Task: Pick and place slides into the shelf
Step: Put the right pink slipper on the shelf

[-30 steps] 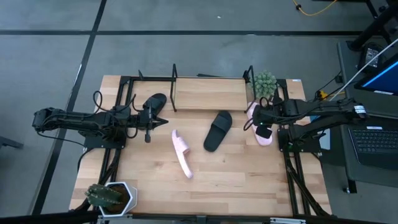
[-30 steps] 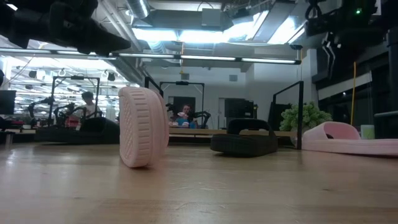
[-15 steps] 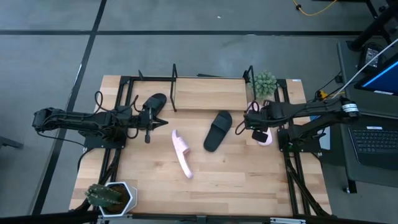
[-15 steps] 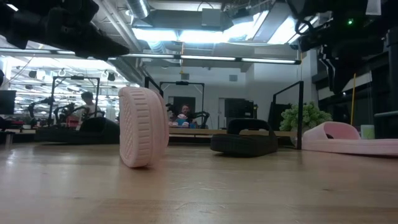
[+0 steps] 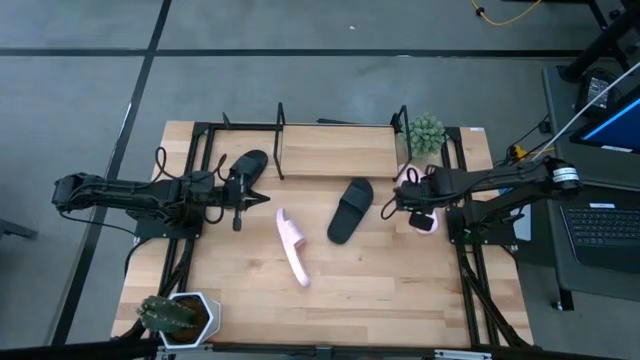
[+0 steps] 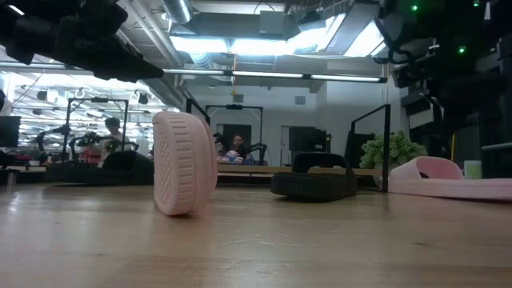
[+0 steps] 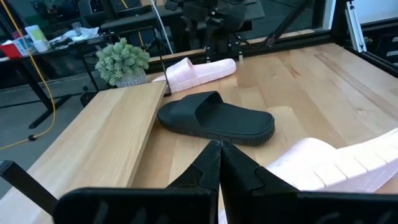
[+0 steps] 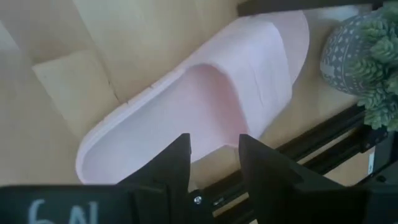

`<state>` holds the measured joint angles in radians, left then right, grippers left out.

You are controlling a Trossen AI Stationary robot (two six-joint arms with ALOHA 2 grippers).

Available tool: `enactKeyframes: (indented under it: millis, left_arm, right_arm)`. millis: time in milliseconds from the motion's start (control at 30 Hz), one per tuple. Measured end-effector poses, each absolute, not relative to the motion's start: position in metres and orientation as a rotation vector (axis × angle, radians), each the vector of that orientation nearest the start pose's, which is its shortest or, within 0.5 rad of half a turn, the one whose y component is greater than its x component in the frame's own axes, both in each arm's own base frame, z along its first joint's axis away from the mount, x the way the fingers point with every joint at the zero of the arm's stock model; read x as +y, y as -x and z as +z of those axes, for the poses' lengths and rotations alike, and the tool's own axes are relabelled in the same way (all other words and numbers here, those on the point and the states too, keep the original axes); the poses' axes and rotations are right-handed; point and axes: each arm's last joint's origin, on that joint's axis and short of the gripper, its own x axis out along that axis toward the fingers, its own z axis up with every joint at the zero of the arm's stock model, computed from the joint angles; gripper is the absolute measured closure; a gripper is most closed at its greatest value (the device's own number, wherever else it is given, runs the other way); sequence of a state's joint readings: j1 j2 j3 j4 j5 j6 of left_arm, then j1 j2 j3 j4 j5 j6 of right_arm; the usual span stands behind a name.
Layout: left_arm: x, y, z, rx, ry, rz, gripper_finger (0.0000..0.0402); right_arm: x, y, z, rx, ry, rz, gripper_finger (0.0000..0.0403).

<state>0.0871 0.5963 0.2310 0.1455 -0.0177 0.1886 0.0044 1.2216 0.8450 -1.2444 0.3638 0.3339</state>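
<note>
The shelf (image 5: 335, 150) stands at the table's far edge, its board bare. One black slide (image 5: 350, 209) lies flat in front of it, also seen in the left wrist view (image 7: 214, 118). A second black slide (image 5: 249, 165) lies left of the shelf. One pink slide (image 5: 292, 246) stands on its long edge at mid-table (image 6: 184, 164). The other pink slide (image 8: 199, 99) lies flat by the table's right edge. My right gripper (image 8: 214, 158) hovers open just above it (image 5: 405, 200). My left gripper (image 5: 238, 205) is shut and hovers by the left black slide.
A small green plant (image 5: 427, 133) stands at the shelf's right end, close to the pink slide under my right gripper. A potted cactus (image 5: 175, 314) sits at the near left corner. Black frame bars (image 5: 462, 250) run along both table sides.
My right gripper has moved down, and now sits lower over the right pink slide. The slides have stayed where they were.
</note>
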Motion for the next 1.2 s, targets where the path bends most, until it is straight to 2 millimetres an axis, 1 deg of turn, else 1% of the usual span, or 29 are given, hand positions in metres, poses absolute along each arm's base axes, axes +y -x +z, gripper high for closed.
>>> enactKeyframes:
  millis: [133, 300, 533, 633, 767, 1033, 1200]
  left_arm:
    - [0.013, -0.146, 0.199, 0.228, -0.179, 0.083, 0.0401]
    - [0.013, -0.146, 0.2, 0.224, -0.179, 0.084, 0.0401]
    - [0.013, -0.146, 0.2, 0.224, -0.179, 0.084, 0.0401]
    - [0.013, -0.146, 0.2, 0.224, -0.179, 0.084, 0.0401]
    - [0.013, -0.146, 0.2, 0.225, -0.182, 0.084, 0.0401]
    - [0.013, -0.146, 0.2, 0.225, -0.185, 0.083, 0.0401]
    - [0.013, -0.146, 0.2, 0.224, -0.185, 0.083, 0.0401]
  right_arm:
    - [-0.014, -0.174, 0.224, 1.513, 0.035, -0.538, 0.0264]
    - [-0.022, -0.178, 0.224, 1.487, 0.065, -0.499, 0.0264]
    - [-0.034, -0.177, 0.224, 1.509, 0.066, -0.503, 0.0264]
    - [-0.038, -0.178, 0.218, 1.496, 0.058, -0.473, 0.0264]
    - [-0.04, -0.173, 0.207, 1.532, 0.081, -0.446, 0.0264]
    - [-0.049, -0.172, 0.208, 1.528, 0.047, -0.483, 0.0264]
    - [-0.051, -0.173, 0.206, 1.536, 0.028, -0.473, 0.0264]
